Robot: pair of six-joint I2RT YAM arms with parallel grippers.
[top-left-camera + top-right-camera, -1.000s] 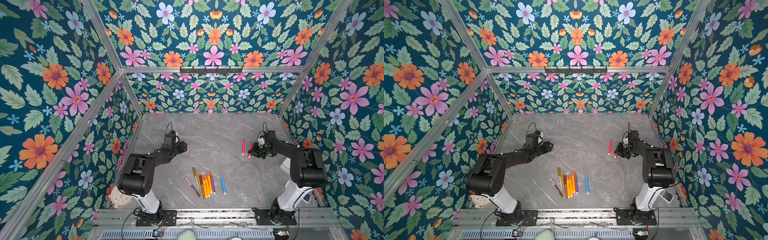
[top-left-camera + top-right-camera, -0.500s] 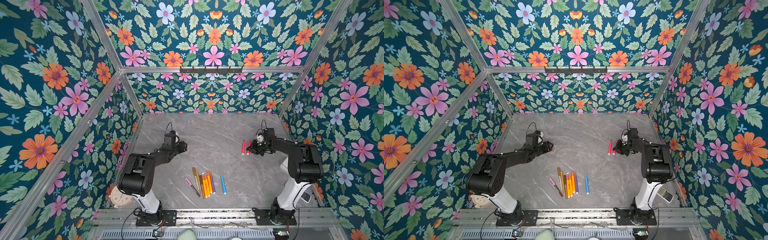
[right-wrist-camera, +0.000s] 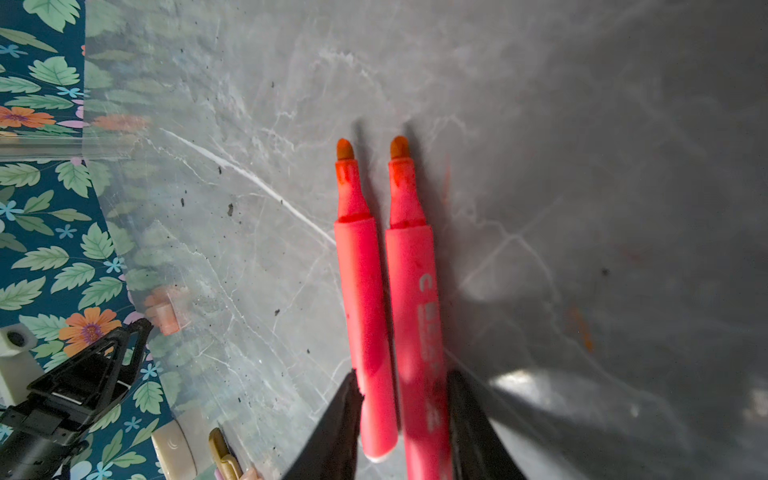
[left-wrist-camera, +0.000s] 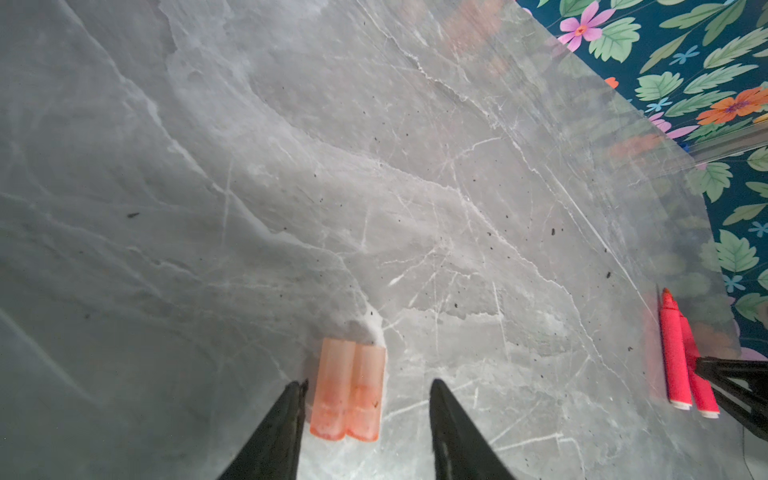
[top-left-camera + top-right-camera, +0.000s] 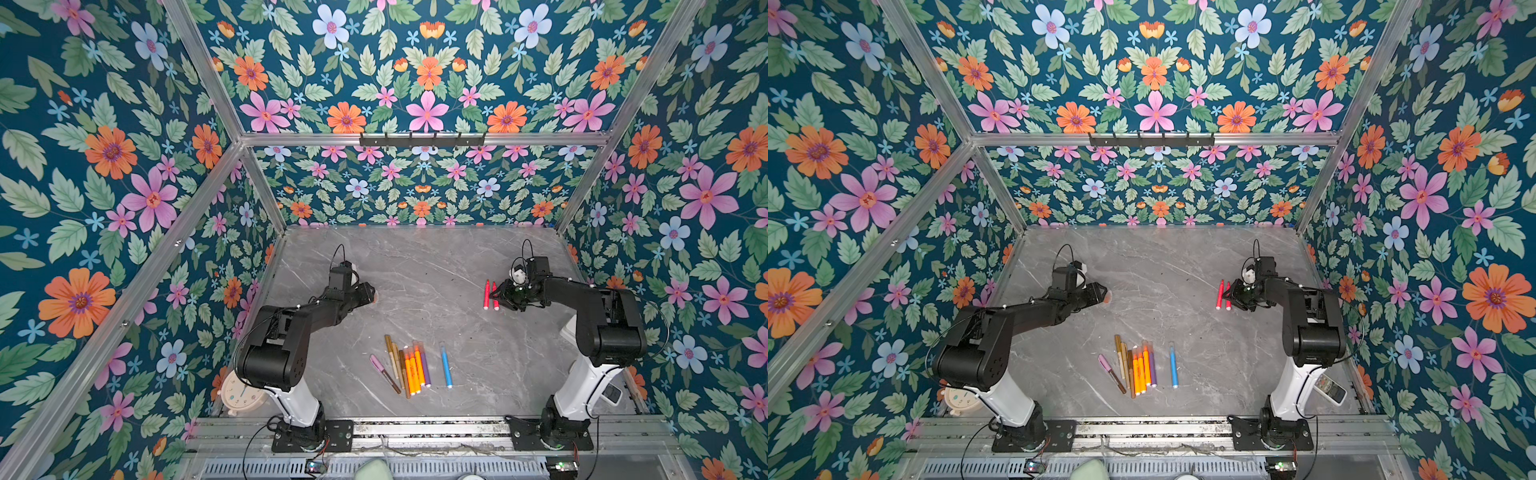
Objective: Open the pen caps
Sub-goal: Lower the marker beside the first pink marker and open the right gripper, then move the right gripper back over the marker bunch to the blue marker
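Two translucent orange-red pen caps [image 4: 347, 395] lie side by side on the grey table, off their pens. My left gripper [image 4: 368, 384] stands open around them, closer on one side; both top views show it at mid-left [image 5: 372, 295] [image 5: 1105, 294]. Two uncapped red pen barrels [image 3: 361, 311] [image 3: 415, 311] lie parallel at mid-right [image 5: 486, 294] [image 5: 1220, 294]. My right gripper [image 3: 403, 380] is open, its jaws straddling both barrels near their rear ends [image 5: 500, 296]. Several capped pens [image 5: 411, 368] lie in a row near the front: pink, gold, brown, orange, purple and blue [image 5: 445, 365].
A small clock [image 5: 239, 390] stands beside the left arm's base and a remote control [image 5: 1330, 388] lies by the right arm's base. Floral walls close the table on three sides. A metal rail [image 5: 415, 428] carries both arm bases at the front.
My right gripper carried the second red barrel back and left beside the first, lowered it, and its jaws have parted. The left arm has stayed still.
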